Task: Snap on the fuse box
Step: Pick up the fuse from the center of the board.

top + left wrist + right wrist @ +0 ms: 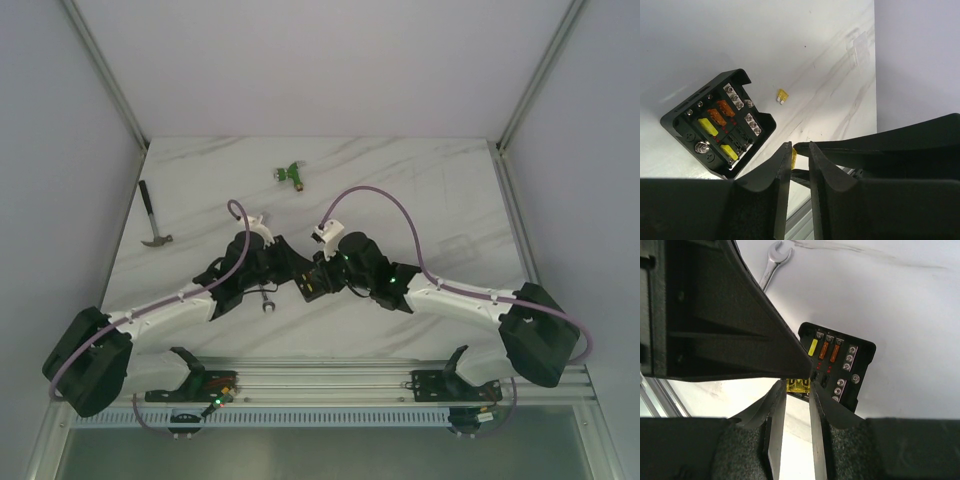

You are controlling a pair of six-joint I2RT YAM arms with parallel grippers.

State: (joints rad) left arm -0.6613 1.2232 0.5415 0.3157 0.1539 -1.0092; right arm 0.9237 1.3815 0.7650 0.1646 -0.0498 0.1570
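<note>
The fuse box (316,283) lies on the table (420,180), at the centre of the top view, right where my two arms meet. Its top is uncovered. In the left wrist view the fuse box (717,125) sits at the left of the frame, showing yellow and orange fuses and rows of silver screws. In the right wrist view it (840,365) is right of centre, just above my right jaws.

My right jaws are nearly closed and pinch a small yellow fuse (798,385) at their tips, just beside the box's lower left edge. My left jaws come in from the upper left of that frame and meet the same spot. They stand with only a narrow gap, and a sliver of the yellow fuse (794,158) shows in it. I cannot tell whether they grip it.

A loose fuse (783,96), also yellow, lies on the table to the right of the box, apart from it. A wrench (266,302) lies just lower left of the box. A hammer (155,228) rests near the table's left edge, and a green connector (292,175) sits well apart, toward the upper centre.
</note>
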